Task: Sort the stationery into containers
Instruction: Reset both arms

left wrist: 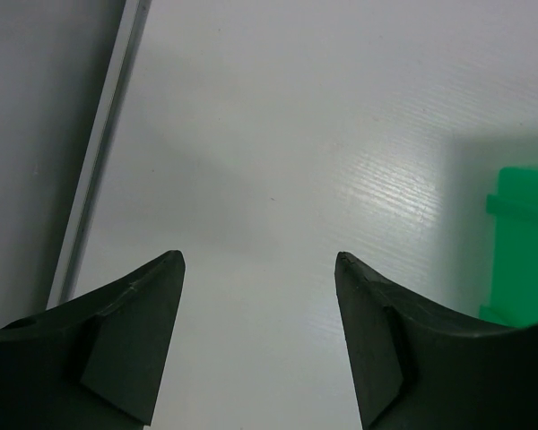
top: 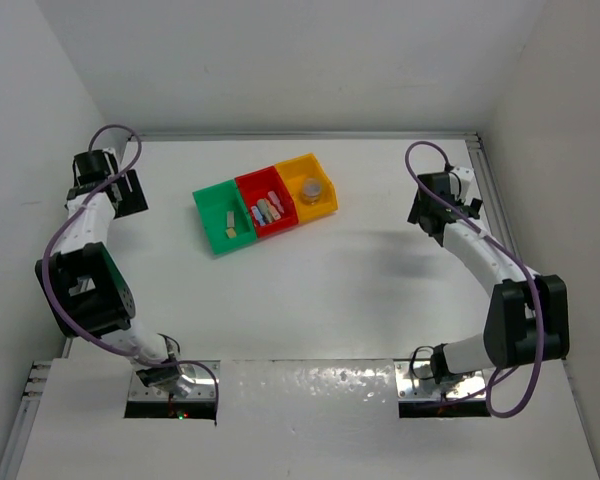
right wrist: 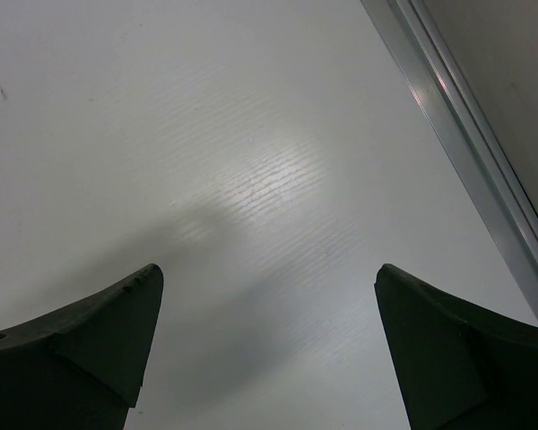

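Left gripper point(left wrist: 258, 264) and right gripper point(right wrist: 267, 273) both stand apart and empty, parked wide of the bins.
I judge a knock the chief risk. The green bin point(left wrist: 520, 260) sits just right of the left gripper, so an inward sweep could shove the touching row, red bin point(top: 255, 180) and orange-yellow bin point(top: 298, 163) included. That could spill the tan blocks point(top: 228, 216), pastel pieces point(top: 266, 210) or grey roll point(top: 313, 187). The right arm is folded outward, fingers down over bare table point(top: 380, 280), bins well to its left.
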### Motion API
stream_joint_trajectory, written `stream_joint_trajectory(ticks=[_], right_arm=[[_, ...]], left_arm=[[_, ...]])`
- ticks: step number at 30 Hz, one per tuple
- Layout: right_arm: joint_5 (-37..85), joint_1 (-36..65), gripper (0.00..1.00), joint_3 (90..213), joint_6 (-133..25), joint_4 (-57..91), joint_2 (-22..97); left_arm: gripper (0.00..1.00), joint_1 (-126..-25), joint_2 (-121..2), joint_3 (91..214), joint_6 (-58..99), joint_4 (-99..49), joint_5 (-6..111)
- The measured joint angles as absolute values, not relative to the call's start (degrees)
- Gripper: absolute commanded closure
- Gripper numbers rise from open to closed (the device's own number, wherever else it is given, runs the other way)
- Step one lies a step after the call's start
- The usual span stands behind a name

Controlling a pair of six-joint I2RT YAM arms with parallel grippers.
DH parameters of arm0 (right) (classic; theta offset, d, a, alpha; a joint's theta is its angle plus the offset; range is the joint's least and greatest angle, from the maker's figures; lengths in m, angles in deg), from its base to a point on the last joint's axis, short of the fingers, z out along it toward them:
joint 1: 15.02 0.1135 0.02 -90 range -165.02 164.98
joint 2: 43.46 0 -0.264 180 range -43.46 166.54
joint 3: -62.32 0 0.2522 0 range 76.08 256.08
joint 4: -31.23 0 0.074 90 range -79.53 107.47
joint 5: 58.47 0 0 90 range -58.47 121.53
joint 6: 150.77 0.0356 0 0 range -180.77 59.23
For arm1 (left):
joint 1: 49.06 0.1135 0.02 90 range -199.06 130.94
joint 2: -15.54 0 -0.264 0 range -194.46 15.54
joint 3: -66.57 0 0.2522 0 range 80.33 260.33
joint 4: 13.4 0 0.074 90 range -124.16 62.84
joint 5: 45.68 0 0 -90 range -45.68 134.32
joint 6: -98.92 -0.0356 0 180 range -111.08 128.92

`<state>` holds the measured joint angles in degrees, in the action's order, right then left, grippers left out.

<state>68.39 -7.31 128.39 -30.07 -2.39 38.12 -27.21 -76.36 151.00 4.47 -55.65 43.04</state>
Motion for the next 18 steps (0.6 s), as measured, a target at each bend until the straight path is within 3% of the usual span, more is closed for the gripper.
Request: stream_joint_trajectory(ticks=[18], right_arm=[[68.7,-6.99,0.02,126.88,-29.99,-1.36,35.02]], left_arm=[[0.33,-26.78,-74.67,148.01,4.69,-54.91,45.45]])
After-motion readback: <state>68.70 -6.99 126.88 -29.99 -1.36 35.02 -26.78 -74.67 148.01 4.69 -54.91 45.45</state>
